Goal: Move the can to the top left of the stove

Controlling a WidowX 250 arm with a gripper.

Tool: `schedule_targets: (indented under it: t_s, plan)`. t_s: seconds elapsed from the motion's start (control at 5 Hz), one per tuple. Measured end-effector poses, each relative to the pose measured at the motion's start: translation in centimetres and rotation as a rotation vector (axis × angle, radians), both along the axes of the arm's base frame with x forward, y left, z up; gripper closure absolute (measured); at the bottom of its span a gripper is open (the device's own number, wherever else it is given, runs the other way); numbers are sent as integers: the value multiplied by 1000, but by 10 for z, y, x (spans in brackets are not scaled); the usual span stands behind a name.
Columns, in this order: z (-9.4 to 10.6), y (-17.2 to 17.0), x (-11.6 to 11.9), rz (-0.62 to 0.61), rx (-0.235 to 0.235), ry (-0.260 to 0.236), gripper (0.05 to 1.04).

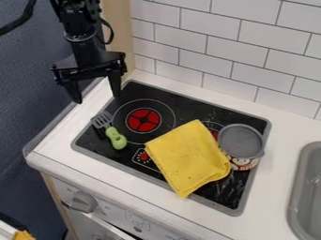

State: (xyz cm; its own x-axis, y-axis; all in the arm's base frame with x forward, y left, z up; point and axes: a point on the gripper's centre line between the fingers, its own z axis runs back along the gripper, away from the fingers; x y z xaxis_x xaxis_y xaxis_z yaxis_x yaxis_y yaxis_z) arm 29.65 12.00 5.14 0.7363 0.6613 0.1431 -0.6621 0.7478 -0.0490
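Hanging down from the top edge at the left, the black arm (84, 42) points its gripper (98, 97) downward beside the far-left corner of the stove (207, 108), wrist nearly upright, the jaws parted wide. The can (242, 141) stands upright at the right side of the stove, just beside the yellow cloth (187, 157) spread over the middle. Left of the cloth lies a green-handled spatula (115, 138); at the right edge, a grey sink (308, 187) is set into the white tabletop (276, 197).
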Motion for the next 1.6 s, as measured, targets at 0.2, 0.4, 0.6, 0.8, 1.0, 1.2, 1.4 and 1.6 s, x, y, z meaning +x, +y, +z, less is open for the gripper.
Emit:
schedule_targets:
  t_s: [0.2, 0.4, 0.6, 0.8, 1.0, 1.2, 1.4, 1.6]
  plan:
    - [-10, -2, -3, 5, -18, 26, 83]
    - [-16, -21, -9, 5, -60, 16, 83]
    - [-14, -41, -16, 37, -111, -28, 83]
    - [-11, -83, -18, -20, -102, -41, 83]
    - [-11, -131, -15, -154, -122, -36, 83]
    - [-13, -180, -9, -278, -140, -27, 83]
    - [-27, -217, -6, -374, -175, -11, 83]
    - [-31, -256, -8, -482, -166, -16, 83]
